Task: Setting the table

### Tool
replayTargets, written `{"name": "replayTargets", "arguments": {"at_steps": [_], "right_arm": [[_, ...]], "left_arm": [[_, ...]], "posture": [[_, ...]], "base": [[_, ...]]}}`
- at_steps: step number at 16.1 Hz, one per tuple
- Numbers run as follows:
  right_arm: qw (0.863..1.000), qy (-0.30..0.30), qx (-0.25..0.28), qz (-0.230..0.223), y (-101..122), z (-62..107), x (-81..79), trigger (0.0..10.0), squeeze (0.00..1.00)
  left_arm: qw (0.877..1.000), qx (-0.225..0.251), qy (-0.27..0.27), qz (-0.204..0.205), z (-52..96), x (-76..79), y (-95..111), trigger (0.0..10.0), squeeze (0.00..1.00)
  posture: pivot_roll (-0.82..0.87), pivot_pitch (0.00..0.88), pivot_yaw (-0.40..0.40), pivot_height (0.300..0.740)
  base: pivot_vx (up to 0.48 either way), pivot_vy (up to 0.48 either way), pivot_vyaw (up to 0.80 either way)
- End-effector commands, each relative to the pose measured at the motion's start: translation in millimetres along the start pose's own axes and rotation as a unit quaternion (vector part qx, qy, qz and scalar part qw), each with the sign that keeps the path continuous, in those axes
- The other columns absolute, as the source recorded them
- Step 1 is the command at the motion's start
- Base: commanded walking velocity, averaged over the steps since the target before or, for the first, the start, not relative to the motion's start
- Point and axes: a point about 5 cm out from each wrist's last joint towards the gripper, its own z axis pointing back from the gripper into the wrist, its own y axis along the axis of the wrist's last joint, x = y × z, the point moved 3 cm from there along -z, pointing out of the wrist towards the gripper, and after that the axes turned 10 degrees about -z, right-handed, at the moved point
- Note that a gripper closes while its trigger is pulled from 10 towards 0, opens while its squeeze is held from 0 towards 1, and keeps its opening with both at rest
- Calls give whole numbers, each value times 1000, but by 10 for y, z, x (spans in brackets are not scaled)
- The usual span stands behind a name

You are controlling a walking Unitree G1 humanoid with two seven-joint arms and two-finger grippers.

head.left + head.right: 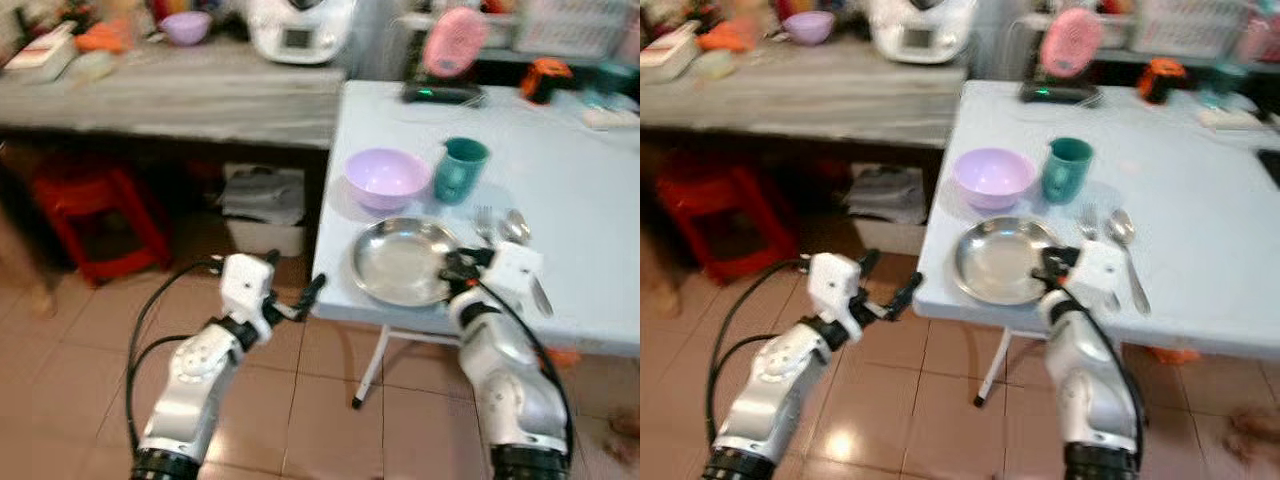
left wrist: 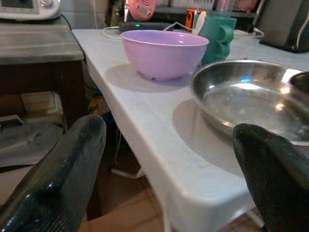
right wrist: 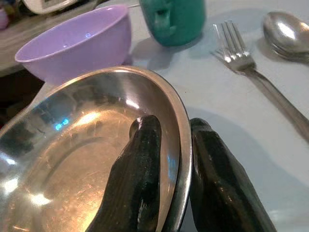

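A shiny steel plate (image 1: pixel 400 262) lies near the front edge of the light blue table (image 1: pixel 560 170). My right gripper (image 1: pixel 452 268) is shut on the plate's right rim (image 3: pixel 181 145), one finger inside the dish and one outside. Behind the plate stand a lilac bowl (image 1: pixel 385 177) and a teal mug (image 1: pixel 459 168). A fork (image 3: pixel 251 65) and a spoon (image 3: pixel 285 34) lie right of the plate. My left gripper (image 1: pixel 305 297) hangs open over the floor, just left of the table's front corner, holding nothing.
A grey counter (image 1: pixel 170 90) with a white appliance (image 1: pixel 298 28) and a small bowl runs along the back left. A red stool (image 1: pixel 95 215) stands under it. A pink fan (image 1: pixel 453 42) and an orange item sit at the table's far end. Tiled floor lies below.
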Motion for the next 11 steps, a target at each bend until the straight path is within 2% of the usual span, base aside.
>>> {"name": "replayTargets", "arguments": {"at_steps": [1, 5, 11], "right_arm": [[1000, -5, 25, 4, 112, 18, 48, 10000, 0], [999, -2, 44, 23, 173, 31, 34, 10000, 0], [997, 12, 75, 24, 282, 42, -21, 10000, 0]], "left_arm": [[1000, 0, -9, 1, -27, 56, 1, 10000, 0], [1000, 1, -7, 2, -41, 57, 3, 10000, 0], [1000, -4, 8, -7, -49, 1, -33, 10000, 0]], "posture": [[-93, 53, 15, 740], [-93, 53, 15, 740], [-97, 43, 17, 740]], "base": [[0, 379, 0], [0, 379, 0], [0, 392, 0]]}}
